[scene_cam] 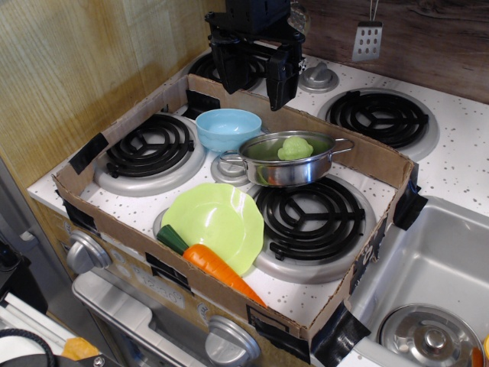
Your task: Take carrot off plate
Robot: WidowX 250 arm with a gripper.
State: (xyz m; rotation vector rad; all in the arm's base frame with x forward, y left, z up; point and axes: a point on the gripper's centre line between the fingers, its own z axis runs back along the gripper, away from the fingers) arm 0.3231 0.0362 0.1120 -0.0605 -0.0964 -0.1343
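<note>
Here the gripper (257, 76) hangs high at the back of the stove with its fingers spread and empty, while the carrot (218, 267) lies well apart from it at the front. Its long axis runs diagonally, green top to the left, leaning on the plate (221, 214) edge beside the cardboard wall (229, 294). Between them stand the bowl (228, 127) and the pot (294, 160), which any straight descent should probably skirt.

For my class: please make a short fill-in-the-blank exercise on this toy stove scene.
1. The carrot lies at the plate's ____ edge.
2. The pale green vegetable sits inside the ____.
3. The bowl is light ____.
4. The pincer holds ____.

Missing words: front; pot; blue; nothing
</note>
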